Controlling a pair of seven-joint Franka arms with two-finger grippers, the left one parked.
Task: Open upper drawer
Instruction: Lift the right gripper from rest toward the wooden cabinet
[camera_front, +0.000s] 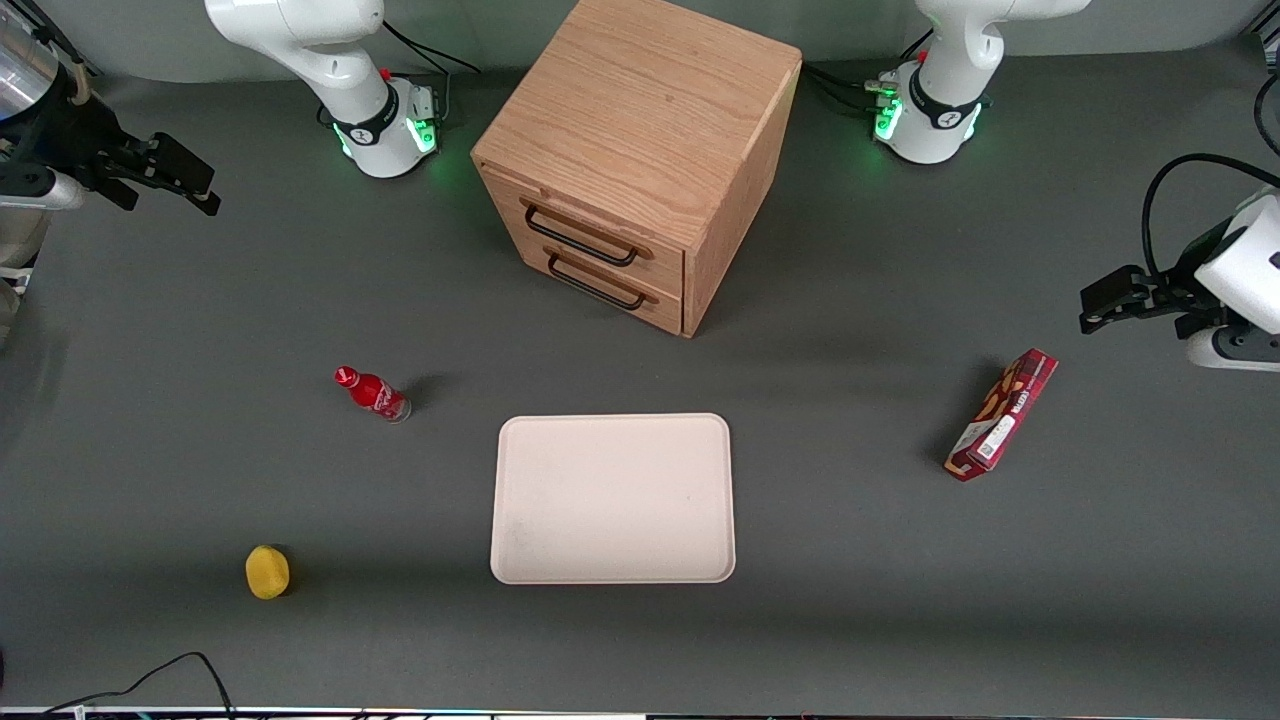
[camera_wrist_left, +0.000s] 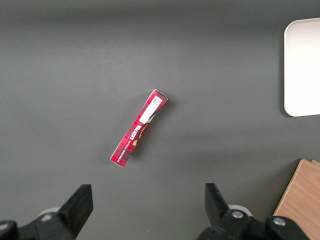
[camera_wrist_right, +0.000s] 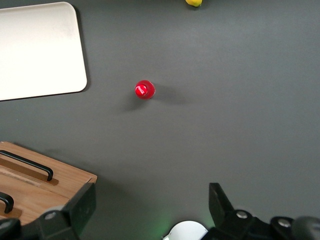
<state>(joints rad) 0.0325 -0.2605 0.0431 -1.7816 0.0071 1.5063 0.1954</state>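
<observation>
Upper left of the front view: gripper (camera_front: 195, 180) hanging up high, fingers spread, holding nothing | top centre: upper drawer (camera_front: 590, 236) sits closed in the oak cabinet (camera_front: 640, 120), well apart from gripper | red bottle (camera_front: 372, 393) stands near tray (camera_front: 613, 497)

A red snack box (camera_wrist_left: 139, 127) lies flat on the dark counter (camera_wrist_left: 75, 60), its long axis running from 1 to 7 o'clock. A pale tray (camera_wrist_left: 302, 65) sits well apart at 2 o'clock, and a wooden cabinet corner (camera_wrist_left: 301, 200) at 4.
</observation>
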